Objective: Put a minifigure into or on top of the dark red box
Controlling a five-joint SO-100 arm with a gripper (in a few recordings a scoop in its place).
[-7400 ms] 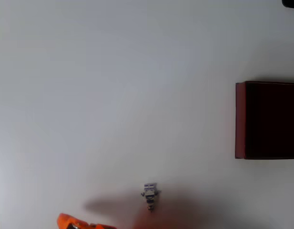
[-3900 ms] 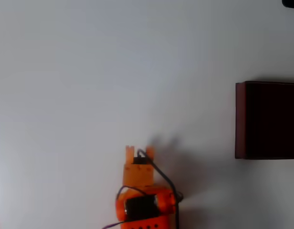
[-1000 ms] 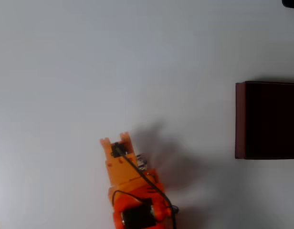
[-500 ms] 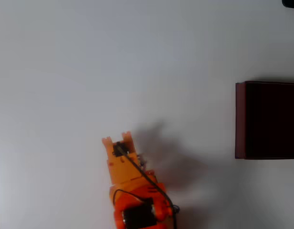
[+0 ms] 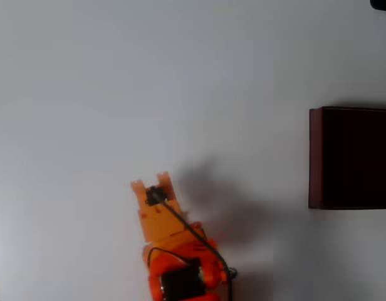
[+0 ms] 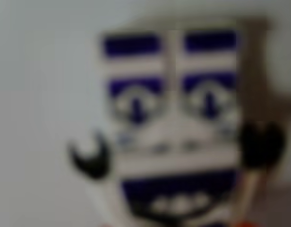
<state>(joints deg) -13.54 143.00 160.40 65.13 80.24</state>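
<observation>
In the wrist view the minifigure sits blurred and very close to the camera, apparently held, though whether the fingers clamp it cannot be told. In the overhead view the orange arm's fingers are at lower centre above the white desk; the dark red box lies at the right edge. Best to carry it level, clear the near wall, then release over the dark interior

Looks like a bare test bench or lab setup: plain white tabletop under even light, 1 orange printed robot arm, no furnishings pointing to a home or shop.
</observation>
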